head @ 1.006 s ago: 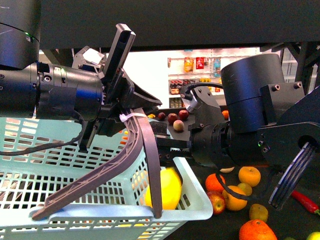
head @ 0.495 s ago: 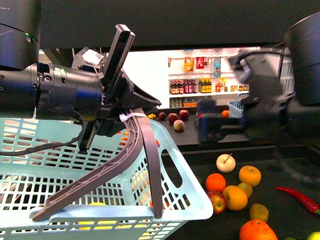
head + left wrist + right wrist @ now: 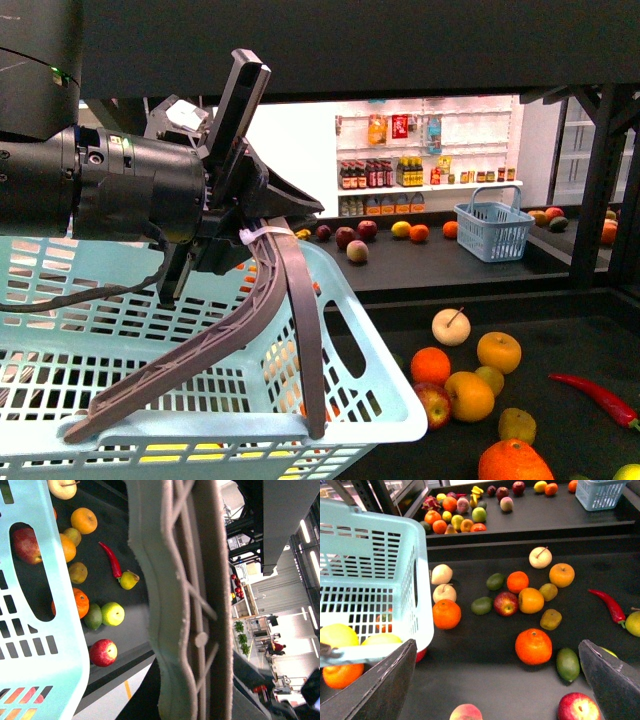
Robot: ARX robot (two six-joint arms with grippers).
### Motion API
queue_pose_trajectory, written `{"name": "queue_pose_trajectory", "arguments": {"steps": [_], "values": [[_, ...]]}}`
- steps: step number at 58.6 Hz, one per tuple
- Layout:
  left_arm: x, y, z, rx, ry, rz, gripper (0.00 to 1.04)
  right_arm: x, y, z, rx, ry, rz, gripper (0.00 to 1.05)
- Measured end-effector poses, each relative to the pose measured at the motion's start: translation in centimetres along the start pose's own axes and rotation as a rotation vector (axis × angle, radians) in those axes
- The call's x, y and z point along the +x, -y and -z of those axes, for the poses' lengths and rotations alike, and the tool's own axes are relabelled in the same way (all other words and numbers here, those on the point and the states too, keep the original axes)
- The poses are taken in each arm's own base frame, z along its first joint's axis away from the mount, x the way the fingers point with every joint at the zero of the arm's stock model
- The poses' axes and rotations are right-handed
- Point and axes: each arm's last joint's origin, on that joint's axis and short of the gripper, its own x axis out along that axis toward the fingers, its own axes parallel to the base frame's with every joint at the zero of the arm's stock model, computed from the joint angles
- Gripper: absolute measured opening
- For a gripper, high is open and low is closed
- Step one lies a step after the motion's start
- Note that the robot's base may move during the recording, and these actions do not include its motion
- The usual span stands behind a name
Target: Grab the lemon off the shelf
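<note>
Left hand (image 3: 250,235) clamped on the grey handle (image 3: 200,360), holding the basket (image 3: 375,405) up as the drop spot. Lemons (image 3: 338,635) lie inside, below that hand. Right hand (image 3: 495,680) spread wide, empty, hanging over loose fruit on the counter (image 3: 610,562) beyond.

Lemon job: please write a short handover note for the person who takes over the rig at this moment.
Left gripper: shut on the basket handle, holding the light blue basket at the shelf.
Right gripper: open and empty, above the loose fruit on the shelf.
Lemons: two yellow fruits, probably lemons, lie inside the basket.
Done: the pick seems finished.
Left: confirm they are lemons. A yellow fruit on the far tier may be another; too small to tell.
</note>
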Motion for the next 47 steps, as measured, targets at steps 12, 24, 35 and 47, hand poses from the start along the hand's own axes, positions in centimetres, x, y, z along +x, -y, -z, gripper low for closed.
{"name": "queue_pose_trajectory", "arguments": {"steps": [12, 24, 35, 47], "values": [[0.0, 0.0, 0.0, 0.0, -0.001, 0.001, 0.08, -5.0, 1.0, 0.8, -0.059, 0.19, 0.1, 0.79], [0.0, 0.0, 0.0, 0.0, -0.001, 0.001, 0.08, -6.8, 1.4, 5.3, -0.082, 0.183, 0.123, 0.38], [0.0, 0.0, 0.0, 0.002, -0.001, 0.0, 0.08, -6.7, 1.6, 6.9, -0.089, 0.201, 0.122, 0.02], [0.0, 0.0, 0.0, 0.003, -0.001, 0.0, 0.08, -6.6, 1.6, 7.3, -0.09, 0.205, 0.122, 0.03]]}}
